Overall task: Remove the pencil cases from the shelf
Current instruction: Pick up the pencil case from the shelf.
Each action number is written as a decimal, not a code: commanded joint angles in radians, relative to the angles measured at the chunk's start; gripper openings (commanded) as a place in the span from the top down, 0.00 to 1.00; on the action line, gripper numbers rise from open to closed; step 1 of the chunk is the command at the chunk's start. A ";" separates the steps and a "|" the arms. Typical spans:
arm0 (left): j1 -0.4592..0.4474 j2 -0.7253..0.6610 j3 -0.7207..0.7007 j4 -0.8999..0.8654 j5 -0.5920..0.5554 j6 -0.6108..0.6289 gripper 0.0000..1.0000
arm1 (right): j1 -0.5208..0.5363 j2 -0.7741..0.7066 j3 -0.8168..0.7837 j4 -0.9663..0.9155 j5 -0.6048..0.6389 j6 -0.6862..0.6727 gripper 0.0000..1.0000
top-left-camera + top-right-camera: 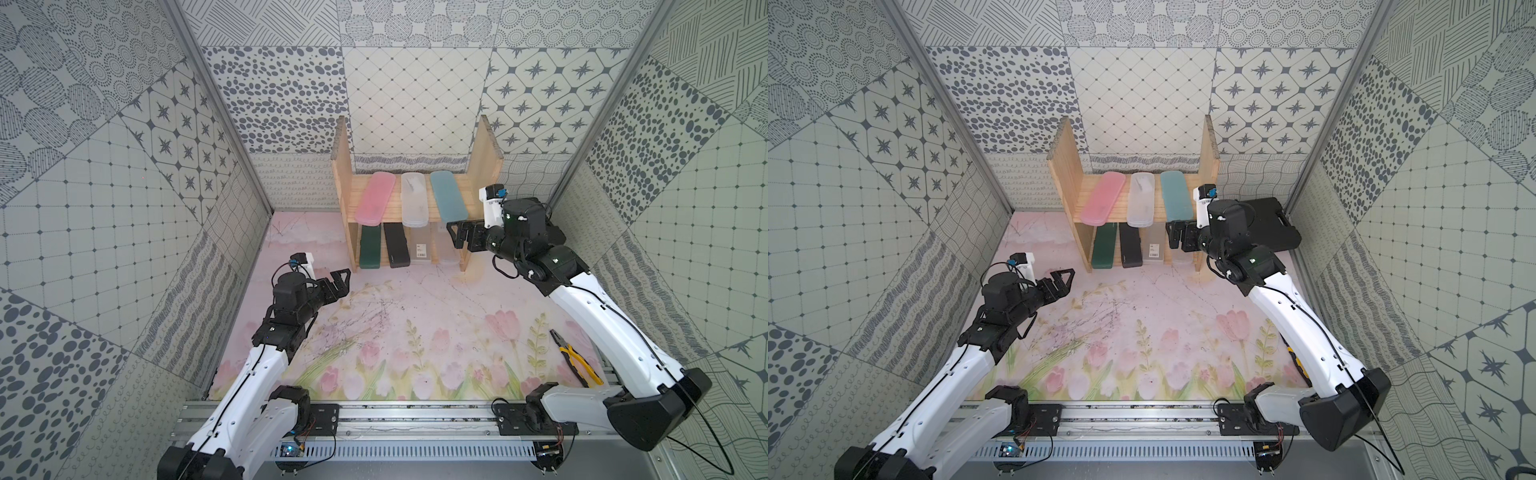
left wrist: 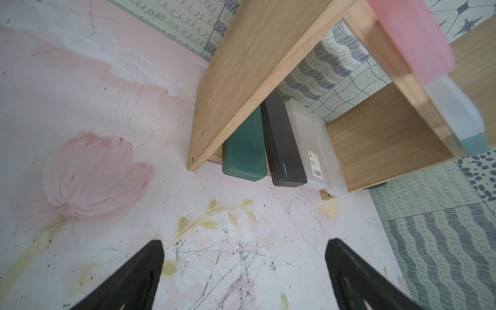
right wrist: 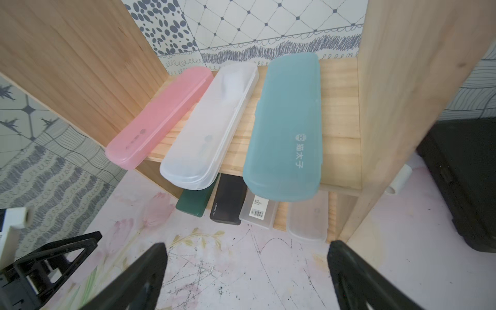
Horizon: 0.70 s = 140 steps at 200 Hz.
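The pine shelf [image 1: 343,174] stands at the back of the table. Its upper tier carries a pink case [image 1: 375,198], a frosted-clear case [image 1: 414,198] and a blue case [image 3: 284,134], all overhanging the front edge. Below lie a dark green case [image 2: 244,150], a black case [image 2: 284,150], a clear case with a barcode label [image 2: 308,150] and another clear case [image 3: 308,222]. My left gripper [image 1: 343,279] is open and empty over the mat, left of the shelf's front corner. My right gripper [image 1: 454,235] is open and empty, just in front of the blue case's near end.
A large black handled tool case [image 1: 1271,226] lies right of the shelf, behind my right arm. Yellow-handled pliers [image 1: 575,361] rest on the mat near the right wall. Patterned walls close in on three sides, and a metal rail [image 1: 415,415] runs along the front.
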 commanded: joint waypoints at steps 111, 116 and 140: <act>-0.005 0.006 -0.093 0.108 0.048 0.006 0.01 | 0.060 0.421 0.462 -0.145 0.328 -0.145 0.02; -0.005 0.004 -0.094 0.107 0.048 0.006 0.01 | 0.058 0.435 0.478 -0.154 0.333 -0.142 0.02; -0.006 -0.005 -0.092 0.100 0.042 0.005 0.01 | 0.047 0.499 0.569 -0.216 0.332 -0.133 0.02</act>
